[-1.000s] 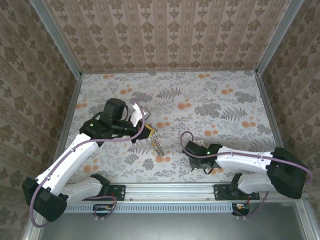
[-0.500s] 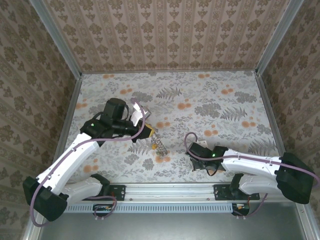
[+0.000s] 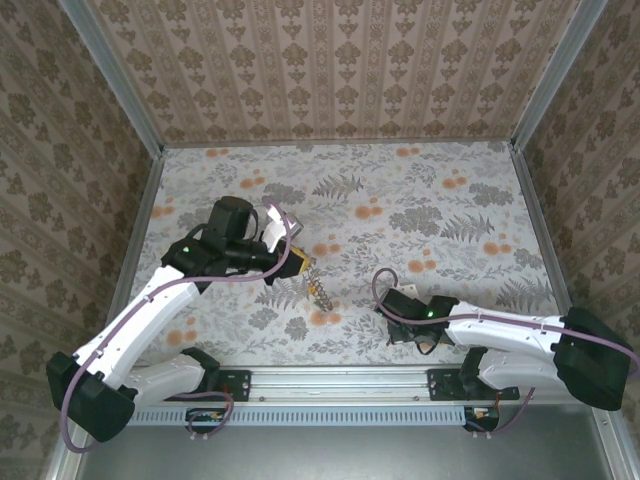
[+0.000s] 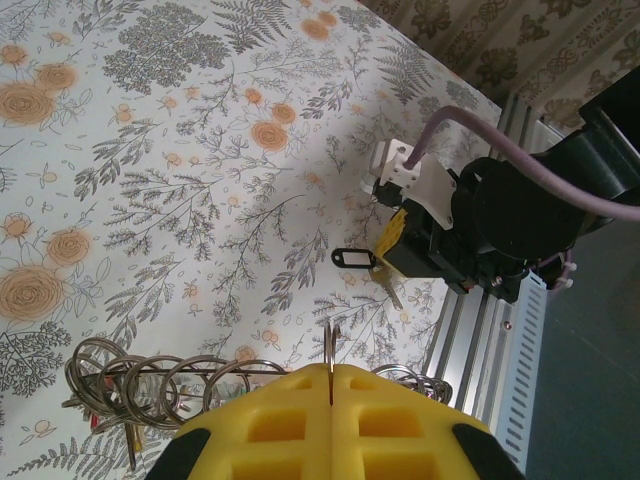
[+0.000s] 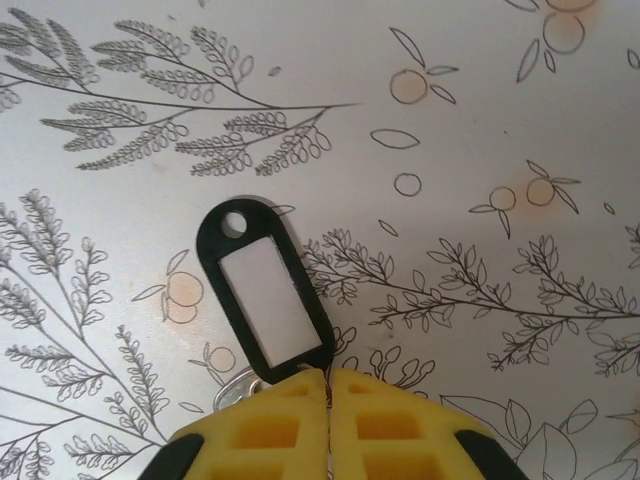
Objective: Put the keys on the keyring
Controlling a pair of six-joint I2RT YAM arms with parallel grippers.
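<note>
The left gripper (image 4: pixel 330 385), fully closed, is gripping the one keyring (image 4: pixel 160 378) at the bottom of its wrist view. The right gripper (image 5: pixel 327 395), closed too, is pinching one black-tagged key (image 5: pixel 265 300) at centre frame. I am judging this key not yet threaded; any keys hanging on the ring are too unclear to count.

2 arms (image 3: pixel 150 300): white shells — black joints | cables (image 4: pixel 520 165): purple | end effector pads (image 4: pixel 280 425): yellow

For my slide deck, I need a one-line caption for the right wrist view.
Right gripper shut on the black-tagged key, pinching the tag's lower end, with the floral tablecloth behind.
</note>
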